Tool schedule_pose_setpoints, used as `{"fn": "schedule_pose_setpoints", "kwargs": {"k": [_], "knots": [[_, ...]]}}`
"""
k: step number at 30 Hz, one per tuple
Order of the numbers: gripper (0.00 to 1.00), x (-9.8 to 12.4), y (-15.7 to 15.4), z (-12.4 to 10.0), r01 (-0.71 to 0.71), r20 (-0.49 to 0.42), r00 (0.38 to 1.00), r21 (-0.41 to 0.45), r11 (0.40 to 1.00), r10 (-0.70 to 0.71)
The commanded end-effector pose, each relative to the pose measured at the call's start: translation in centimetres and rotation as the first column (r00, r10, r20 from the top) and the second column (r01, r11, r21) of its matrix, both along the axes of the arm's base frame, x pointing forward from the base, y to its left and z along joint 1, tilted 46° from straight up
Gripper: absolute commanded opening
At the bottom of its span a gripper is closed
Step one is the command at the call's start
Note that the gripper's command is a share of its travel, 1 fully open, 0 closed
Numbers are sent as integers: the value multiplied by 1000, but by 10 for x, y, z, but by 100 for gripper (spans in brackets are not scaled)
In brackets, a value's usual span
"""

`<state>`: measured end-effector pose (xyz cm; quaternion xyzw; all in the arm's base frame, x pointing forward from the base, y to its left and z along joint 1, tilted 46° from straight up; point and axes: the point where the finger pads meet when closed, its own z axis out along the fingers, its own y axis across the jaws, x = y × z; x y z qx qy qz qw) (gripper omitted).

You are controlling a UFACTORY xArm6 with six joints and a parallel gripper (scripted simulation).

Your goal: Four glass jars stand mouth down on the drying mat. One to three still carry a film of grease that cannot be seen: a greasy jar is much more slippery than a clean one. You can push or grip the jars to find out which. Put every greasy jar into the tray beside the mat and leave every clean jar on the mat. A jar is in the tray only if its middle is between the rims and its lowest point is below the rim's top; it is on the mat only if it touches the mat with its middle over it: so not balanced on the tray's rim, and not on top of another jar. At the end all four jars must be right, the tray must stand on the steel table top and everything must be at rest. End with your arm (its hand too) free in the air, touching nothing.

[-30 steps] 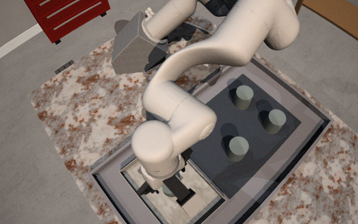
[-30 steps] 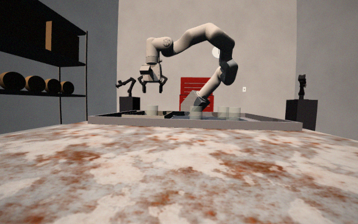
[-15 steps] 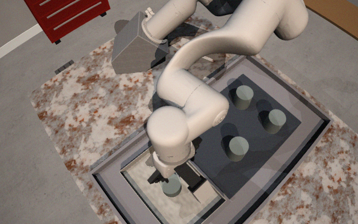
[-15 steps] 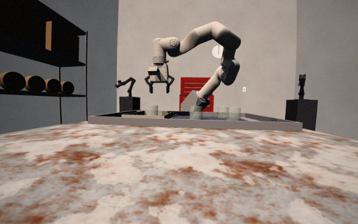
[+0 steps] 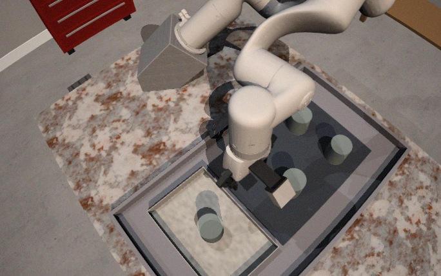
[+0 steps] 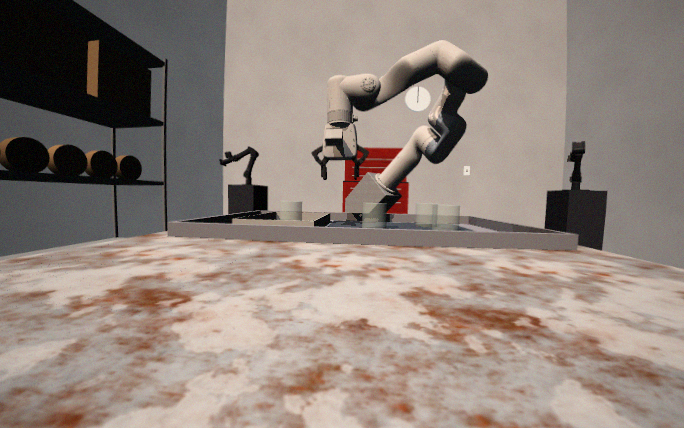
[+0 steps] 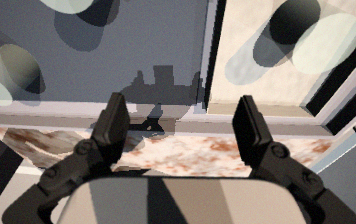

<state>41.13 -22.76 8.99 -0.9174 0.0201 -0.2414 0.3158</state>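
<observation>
- Starting with markings: a round white wall clock (image 6: 413, 103) shows a dark hand, but its face is too small to read; right of it sits a small pale wall plate (image 6: 466, 170).
- Over at the left of the room, a black shelf rack (image 6: 164, 141) carries brown, barrel-like things (image 6: 67, 160); then come a dark small arm on a block (image 6: 249, 166), a red drawer cabinet (image 5: 84, 19) (image 6: 373, 153) and another dark arm at far right (image 6: 576, 166).
- Down here, the bench (image 5: 97, 129) (image 6: 302, 323) (image 7: 210, 150) is marbled in white, grey and rust, bearing a low grey rimmed surround (image 5: 341, 188) (image 6: 353, 238) (image 7: 75, 120).
- Left in the exterior view, one pale green glass jar (image 5: 210, 227) (image 6: 291, 210) (image 7: 325, 44) stands inside the cream shallow tray (image 5: 175, 188) (image 6: 274, 222) (image 7: 260, 108), off to one side of the pincer and below it.
- And the pincer (image 5: 250, 160) (image 6: 340, 176) (image 7: 181, 107) hangs high, released, fingers spread wide, nothing between them.
- Further right, three similar jars stand upright on the dark mat (image 5: 312, 195) (image 6: 343, 223) (image 7: 150, 50): the nearest jar (image 5: 297, 177) (image 6: 374, 215) lies below the pincer and to its side; the rear jar (image 5: 300, 120) (image 6: 426, 214) and the rightmost jar (image 5: 338, 149) (image 6: 448, 217) are farther off.
</observation>
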Motion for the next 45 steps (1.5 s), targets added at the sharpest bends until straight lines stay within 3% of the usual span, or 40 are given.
{"fn": "schedule_pose_setpoints", "kwargs": {"k": [1, 31, 37, 45], "knots": [[100, -10, 29, 23, 16, 6, 1000, -18, 1000, -16], [100, -67, 223, 139, 16, 6, 1000, -18, 1000, -16], [100, -67, 223, 139, 16, 6, 1000, -18, 1000, -16], [100, -44, 250, 105, 16, 6, 1000, -18, 1000, -16]]}}
